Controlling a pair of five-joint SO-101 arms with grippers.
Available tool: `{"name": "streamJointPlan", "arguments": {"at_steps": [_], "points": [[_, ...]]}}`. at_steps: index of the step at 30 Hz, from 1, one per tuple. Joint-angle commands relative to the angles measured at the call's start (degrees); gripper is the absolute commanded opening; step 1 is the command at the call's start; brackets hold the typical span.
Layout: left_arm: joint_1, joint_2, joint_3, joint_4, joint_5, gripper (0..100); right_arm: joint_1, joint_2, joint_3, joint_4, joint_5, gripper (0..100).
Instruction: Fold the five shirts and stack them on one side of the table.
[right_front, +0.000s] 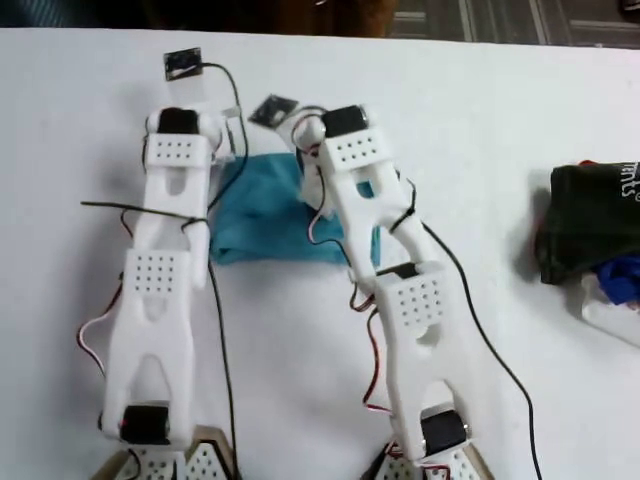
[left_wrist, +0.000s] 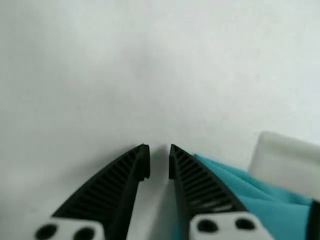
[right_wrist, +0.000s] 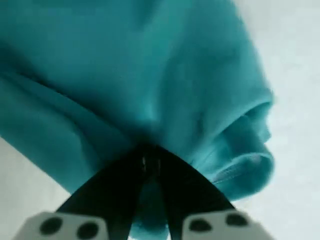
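Observation:
A teal shirt (right_front: 262, 215) lies bunched on the white table (right_front: 480, 130) between my two arms. My right gripper (right_wrist: 150, 162) is shut on a fold of the teal shirt (right_wrist: 150, 75), cloth pinched at its tips; from above it sits at the shirt's right edge (right_front: 312, 192). My left gripper (left_wrist: 158, 161) hovers over bare table just beside the shirt's edge (left_wrist: 250, 192), its fingers a narrow gap apart with nothing between them. In the high view it is at the shirt's upper left corner (right_front: 232, 135).
A stack of folded clothes stands at the table's right edge: a dark shirt (right_front: 590, 220) on top, blue cloth (right_front: 620, 275) and white cloth (right_front: 610, 315) below it. Thin black cables (right_front: 215, 330) trail along both arms.

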Motion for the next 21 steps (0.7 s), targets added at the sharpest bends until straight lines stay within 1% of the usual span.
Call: {"name": "streamJointPlan", "arguments": {"at_steps": [1,7,11,14,18,21], "points": [[-0.4,-0.5,-1.8,-0.2,0.5,9,-0.3,-0.2,-1.9,5.1,-0.2,1.8],[-0.4,-0.5,-1.8,-0.3,0.4,9,1.3,-4.0,3.8,5.7,0.5,1.8],[-0.4,-0.5,-1.8,-0.3,0.4,9,1.2,-10.1,13.7,5.7,6.1,1.8],[-0.4,-0.5,-1.8,-0.4,0.4,9,1.5,-15.4,21.6,5.4,7.9,1.8],[-0.4,-0.5,-1.7,-0.4,0.4,9,1.5,-21.4,27.3,5.4,8.2,1.8],[-0.4,-0.5,-1.7,-0.4,0.4,9,1.8,-22.9,30.1,4.4,8.2,1.8]]}}
